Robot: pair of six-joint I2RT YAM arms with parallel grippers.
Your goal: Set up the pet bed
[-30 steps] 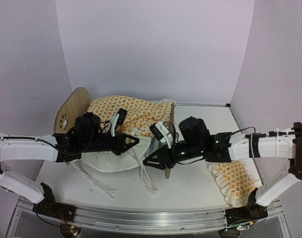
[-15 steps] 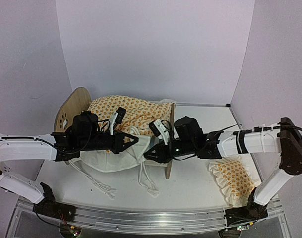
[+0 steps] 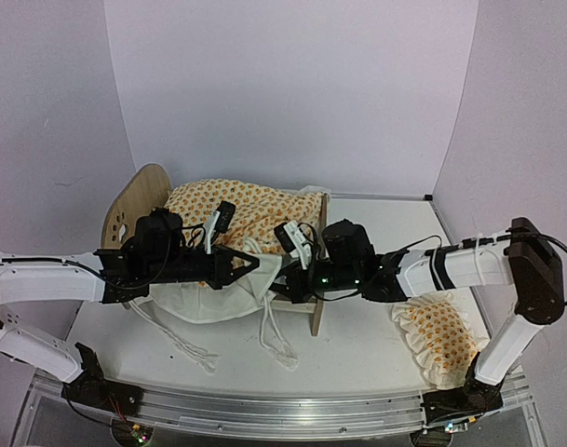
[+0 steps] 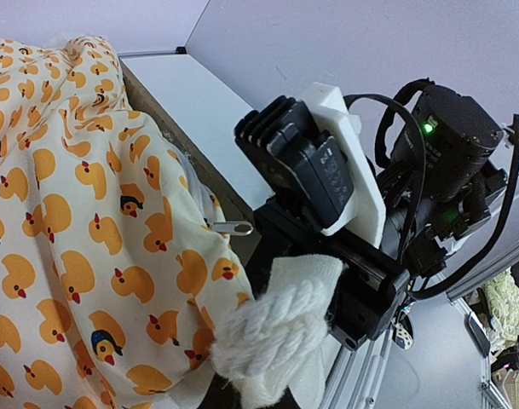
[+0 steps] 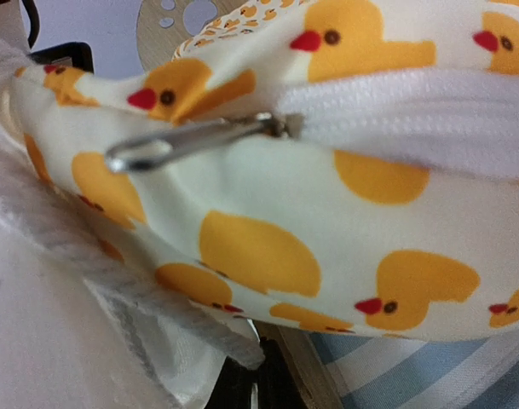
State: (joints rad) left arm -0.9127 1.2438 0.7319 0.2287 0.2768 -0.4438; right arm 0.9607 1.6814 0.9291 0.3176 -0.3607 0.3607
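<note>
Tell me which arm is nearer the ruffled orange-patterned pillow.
Right. The right arm passes just behind the pillow; the left arm lies far off to the left, past the pet bed.

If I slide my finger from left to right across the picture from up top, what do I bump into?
round wooden end board → left claw → right claw → ruffled duck pillow

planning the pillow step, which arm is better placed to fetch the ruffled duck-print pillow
Right, probably. The small duck-print ruffled pillow lies on the white table beside the right arm's base, far from the left arm, whose fingers are shut on the edge of the white drawstring cloth.
</note>
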